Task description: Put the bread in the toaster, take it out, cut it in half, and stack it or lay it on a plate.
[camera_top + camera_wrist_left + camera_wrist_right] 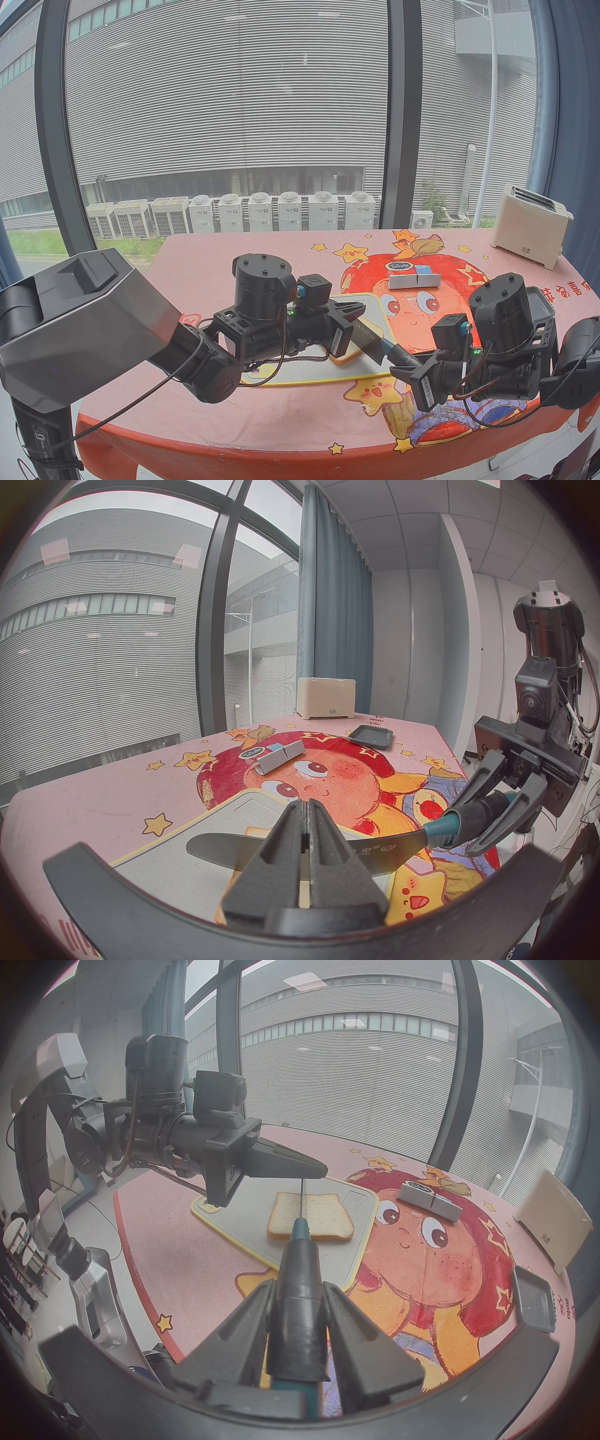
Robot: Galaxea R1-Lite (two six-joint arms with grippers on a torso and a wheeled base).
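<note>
Nearest the robot, the dark handle of a knife (381, 850) is being gripped by the right end effector (299, 1291), its fingers being closed partway around the handle from both sides. The blade is being pointed away from the robot and leftward, out over the cutting board (237, 1222), and is being held above the slice of bread (312, 1216); whether the bread is being touched by the blade cannot be told.

Just beside the blade, the left end effector (356, 307) is being held above the board, close to the bread. Its fingers are being pressed together with only a thin slit between them, and nothing is being held in them.

The bread is being carried flat and whole on the pale board with the yellow rim, and the board is being borne by the counter (250, 412), which is being covered by a pink cloth with a cartoon face and stars.

Farther back, on the red part of the cartoon, a small grey block (412, 278) is being supported by the counter, well apart from the board. To the right, near the counter's edge, a dark square plate (370, 736) is being shown lying flat. At the far right corner, the cream toaster (530, 226) is being shown upright, before the window.
</note>
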